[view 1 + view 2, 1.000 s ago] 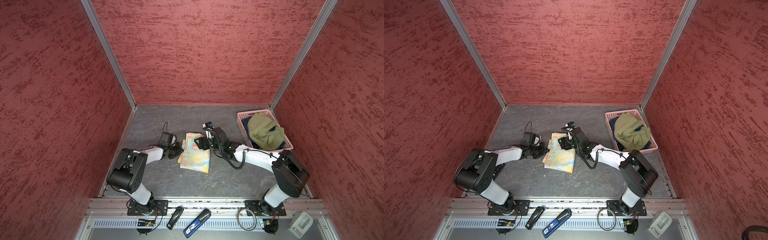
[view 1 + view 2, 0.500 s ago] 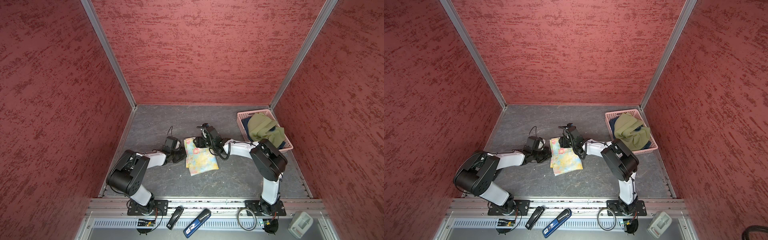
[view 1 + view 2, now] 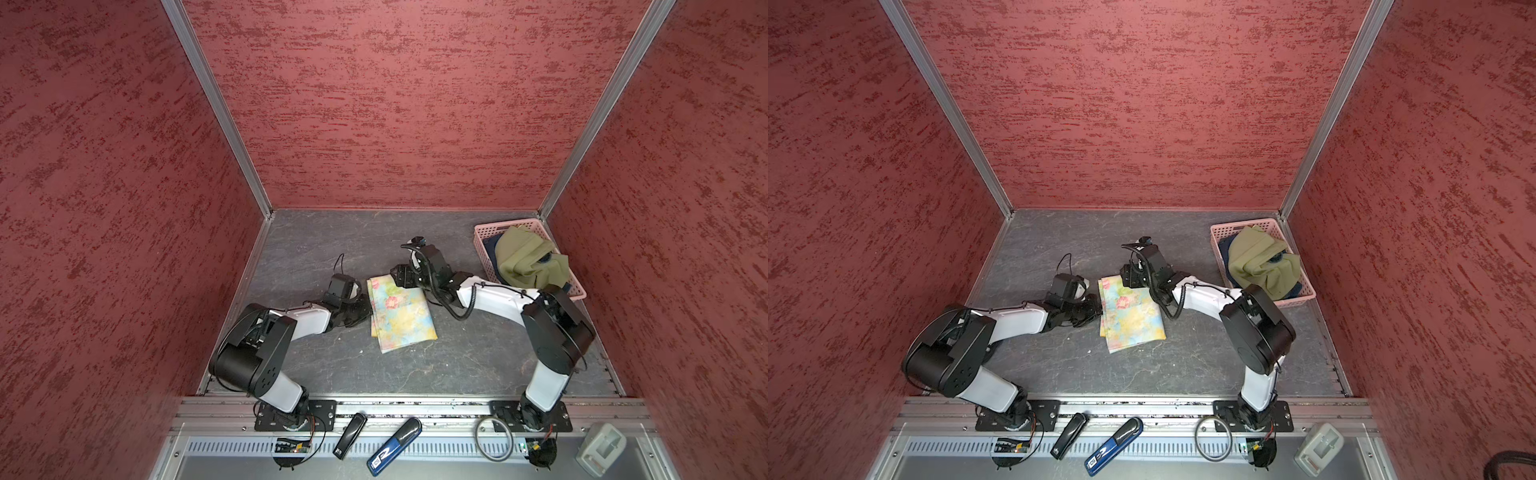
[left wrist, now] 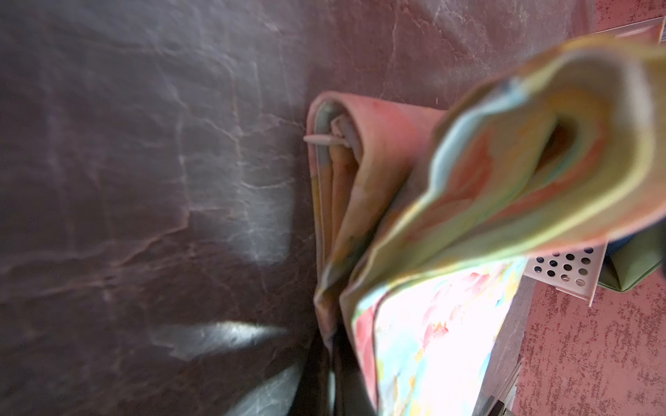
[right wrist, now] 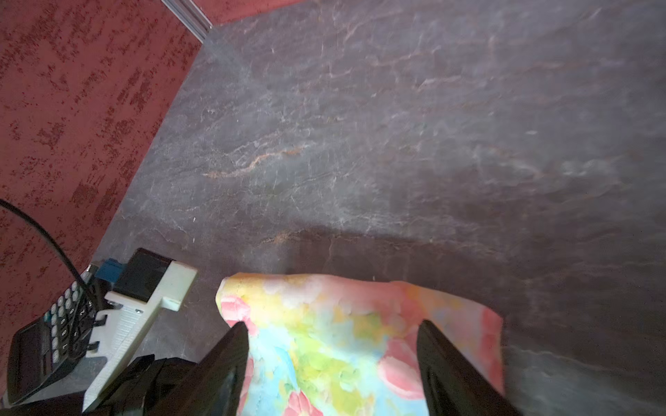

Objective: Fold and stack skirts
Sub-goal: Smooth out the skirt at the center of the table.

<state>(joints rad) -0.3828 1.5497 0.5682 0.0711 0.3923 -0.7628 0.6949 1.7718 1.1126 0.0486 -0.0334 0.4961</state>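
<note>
olive skirt (image 3: 525,259) over dark-blue skirt (image 3: 491,254) in pink basket (image 3: 481,243), floral skirt (image 3: 401,318) outside

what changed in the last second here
The flowered skirt slid slightly toward the near edge and turned, with the left hand closed on its side edge. The right hand is open over the skirt's far edge; that arm's elbow swung inward, then back out. The green skirt and pink basket stayed put.
</note>
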